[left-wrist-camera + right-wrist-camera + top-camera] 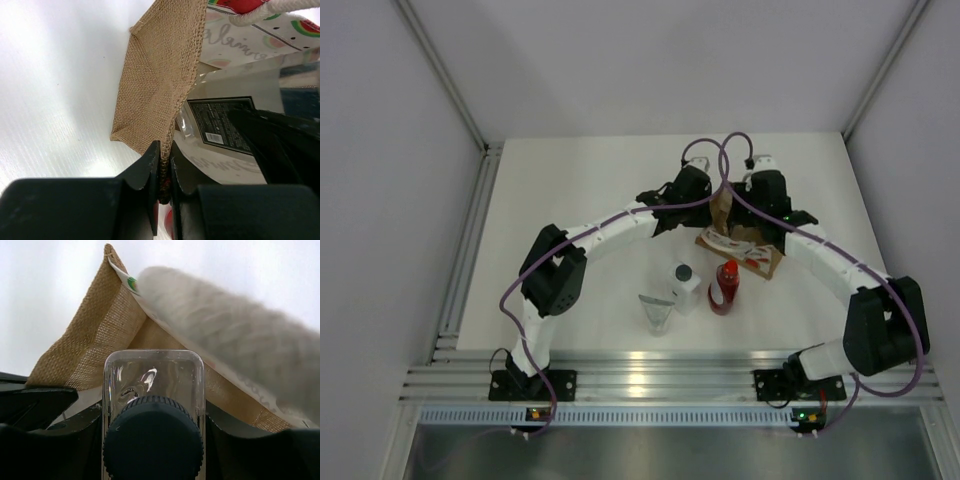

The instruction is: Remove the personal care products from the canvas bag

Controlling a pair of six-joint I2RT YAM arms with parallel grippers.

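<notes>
The canvas bag [745, 248] lies on its side at the table's middle right, tan with a white-and-red print. My left gripper [710, 203] is shut on the bag's woven edge [165, 165] and holds the mouth open. My right gripper [757, 222] is at the bag's mouth, shut on the clear bottle [153, 377] with the dark grey cap [153, 440]. The bottle's label shows in the left wrist view [220, 125]. On the table in front of the bag stand the white bottle [685, 287] and the red bottle [725, 287]. The grey pouch [657, 312] is beside them.
The bag's white handle [225, 335] hangs blurred across the right wrist view. An aluminium rail [660, 380] runs along the near edge and another [470, 240] along the left. White walls enclose the table [570, 190].
</notes>
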